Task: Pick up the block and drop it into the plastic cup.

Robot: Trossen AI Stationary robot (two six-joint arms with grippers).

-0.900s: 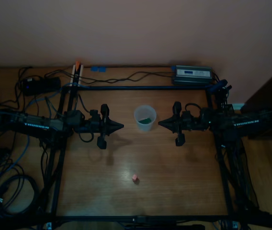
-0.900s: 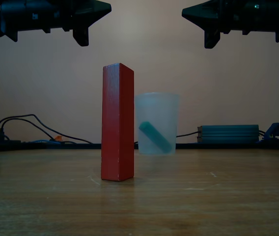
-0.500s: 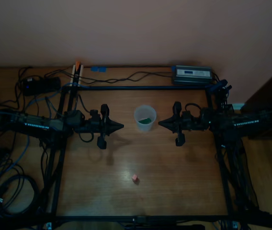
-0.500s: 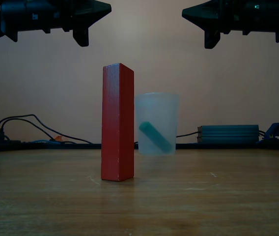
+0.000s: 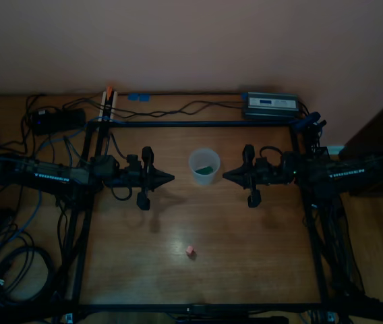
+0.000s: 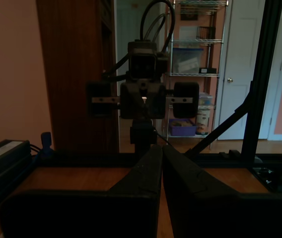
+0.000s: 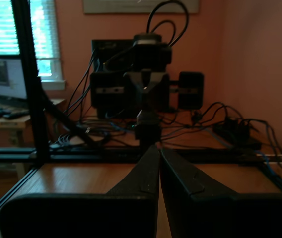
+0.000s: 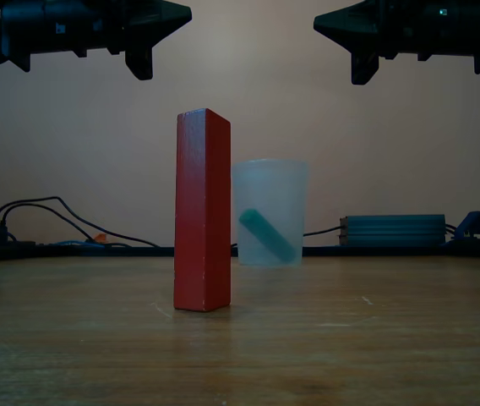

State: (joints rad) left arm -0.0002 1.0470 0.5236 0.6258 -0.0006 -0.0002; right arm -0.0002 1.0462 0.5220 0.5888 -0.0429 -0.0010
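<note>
The block [image 5: 190, 250] looks like a tiny pink-red square from above, on the wooden table toward its front edge. In the exterior view the block [image 8: 202, 211] stands upright as a tall red piece in front of the cup. The plastic cup [image 5: 204, 166] stands mid-table, translucent, with a green piece [image 8: 267, 235] leaning inside it. My left gripper [image 5: 172, 178] hovers shut on the top view's left of the cup. My right gripper [image 5: 224, 175] hovers shut on the other side. Both hold nothing, with fingers pressed together in the wrist views [image 6: 161, 148] [image 7: 160, 148]. Both hang high above the table [image 8: 177, 13] [image 8: 320, 21].
A black frame [image 5: 198, 123] borders the table. A grey power box [image 5: 270, 104] and cables [image 5: 178, 108] lie along the back wall. More cables pile at the top view's left [image 5: 9, 263].
</note>
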